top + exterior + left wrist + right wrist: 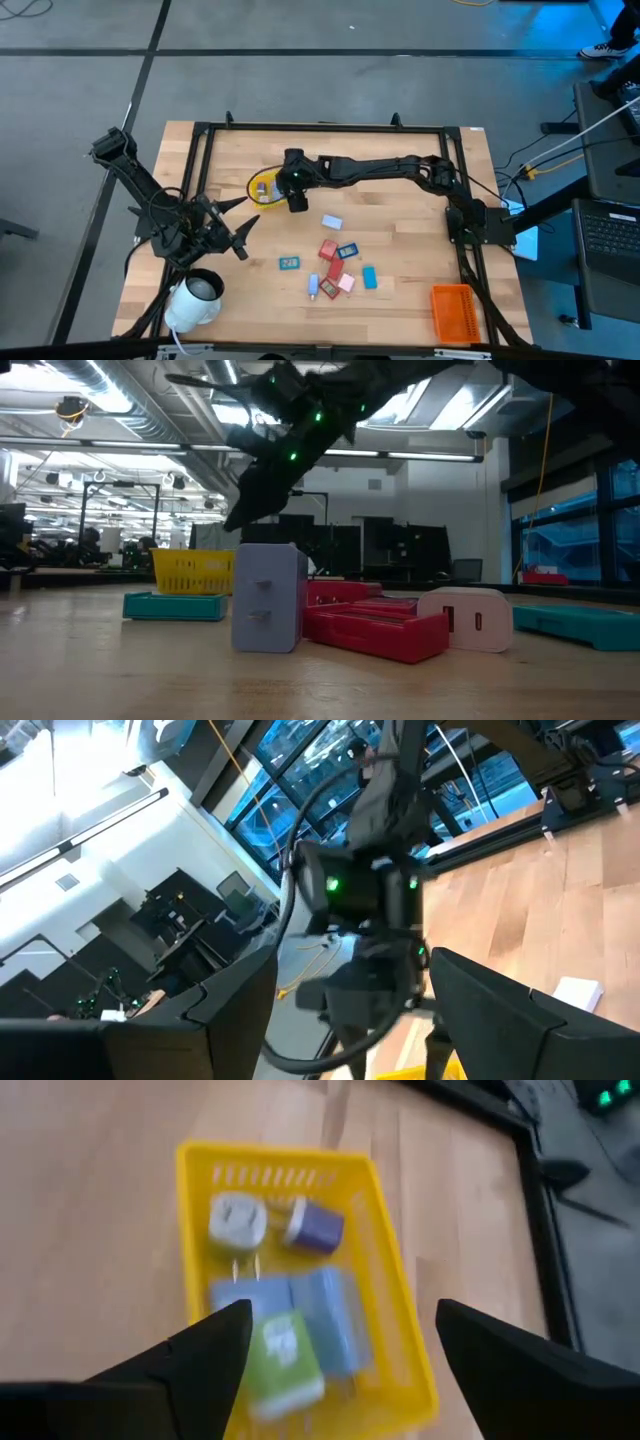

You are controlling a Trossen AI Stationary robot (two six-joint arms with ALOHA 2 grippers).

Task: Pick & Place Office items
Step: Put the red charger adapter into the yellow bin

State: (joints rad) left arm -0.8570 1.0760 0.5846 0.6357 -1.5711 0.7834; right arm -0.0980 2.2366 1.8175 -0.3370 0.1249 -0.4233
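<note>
I see the office items (335,262) scattered loose near the middle of the counter (400,225), toward its front edge: red, pink, teal and light blue pieces, some touching. More pieces lie in the yellow tray (300,1270), left of centre toward the counter's back edge. My right hand (340,1350) hangs above that tray with its fingers spread and nothing between them; my left hand (238,232) waits near the left edge, spread too, just behind the white roll (195,297).
</note>
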